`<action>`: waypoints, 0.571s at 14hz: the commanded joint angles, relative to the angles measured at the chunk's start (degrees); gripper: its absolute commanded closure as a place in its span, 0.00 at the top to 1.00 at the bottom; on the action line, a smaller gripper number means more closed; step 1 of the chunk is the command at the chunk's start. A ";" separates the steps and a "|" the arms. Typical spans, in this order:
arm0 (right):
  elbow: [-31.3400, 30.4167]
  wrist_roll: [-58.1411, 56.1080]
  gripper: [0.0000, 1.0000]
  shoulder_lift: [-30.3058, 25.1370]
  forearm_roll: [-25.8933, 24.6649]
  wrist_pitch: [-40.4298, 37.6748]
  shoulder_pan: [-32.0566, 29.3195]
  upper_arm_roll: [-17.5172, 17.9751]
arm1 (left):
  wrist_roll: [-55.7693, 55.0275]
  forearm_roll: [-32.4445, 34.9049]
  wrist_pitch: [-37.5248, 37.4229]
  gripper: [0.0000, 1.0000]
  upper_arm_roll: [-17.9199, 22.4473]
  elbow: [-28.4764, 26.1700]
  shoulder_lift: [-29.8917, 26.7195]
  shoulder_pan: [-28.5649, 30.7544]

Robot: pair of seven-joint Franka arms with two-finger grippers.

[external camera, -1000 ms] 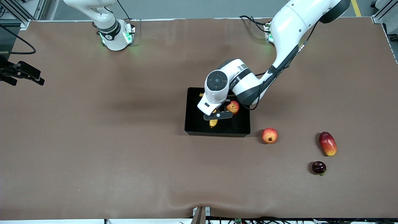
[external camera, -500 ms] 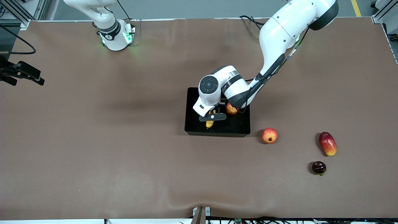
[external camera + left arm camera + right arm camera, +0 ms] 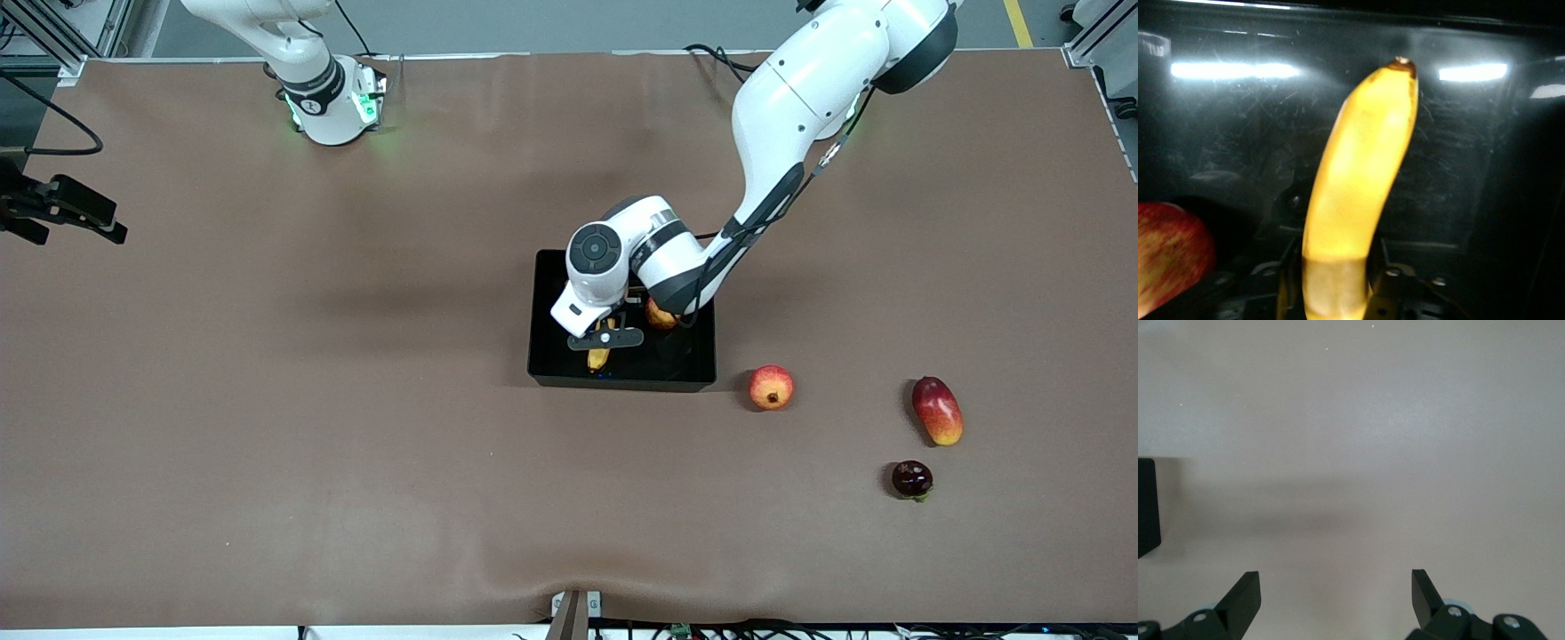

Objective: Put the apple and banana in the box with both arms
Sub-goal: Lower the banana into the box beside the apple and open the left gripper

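Left jaws (image 3: 1335, 293) grip banana (image 3: 1358, 180) in box (image 3: 551, 356); right jaws (image 3: 1335, 600) wait open.

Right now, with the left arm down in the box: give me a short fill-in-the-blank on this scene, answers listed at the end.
1. The left tool is shut on the ____.
2. The apple lies inside the black ____.
3. The right tool hangs ____ over bare table, holding nothing.
4. Out on the table near the box, the dark purple fruit lies ____ to the front camera than the oblong red-orange fruit.

Missing words: banana; box; open; nearer
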 commanded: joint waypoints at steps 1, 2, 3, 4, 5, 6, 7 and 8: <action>-0.13 -0.15 1.00 -0.26 0.04 -0.03 -0.61 0.32 | -1.12 1.34 0.87 1.00 0.80 1.39 0.75 -0.69; -0.13 -0.15 1.00 -0.26 0.04 -0.03 -0.61 0.32 | -1.30 1.08 0.87 1.00 0.80 1.56 0.05 -0.42; -0.21 -0.23 1.00 -0.26 0.04 -0.03 -0.61 0.32 | -1.30 0.73 0.61 1.00 0.80 3.04 -1.09 -0.25; -0.21 -0.15 1.00 -0.26 0.04 -0.03 -0.61 0.32 | -1.30 0.64 -0.44 1.00 0.71 3.75 -1.97 0.10; -0.21 -0.15 1.00 -0.26 0.04 -0.03 -0.61 0.32 | -1.12 0.64 -2.01 1.00 0.53 4.02 -4.07 0.37; -0.13 -0.15 1.00 -0.26 0.04 -0.03 -0.61 0.32 | -0.86 0.64 -3.94 1.00 0.71 4.11 -6.35 0.98; -0.21 -0.15 1.00 -0.26 0.04 -0.03 -0.61 0.32 | -0.42 0.64 -6.14 1.00 0.62 4.02 -9.07 2.64; -0.13 -0.23 1.00 -0.26 0.04 -0.03 -0.61 0.32 | -0.07 0.73 -8.94 1.00 0.36 4.11 -11.54 4.22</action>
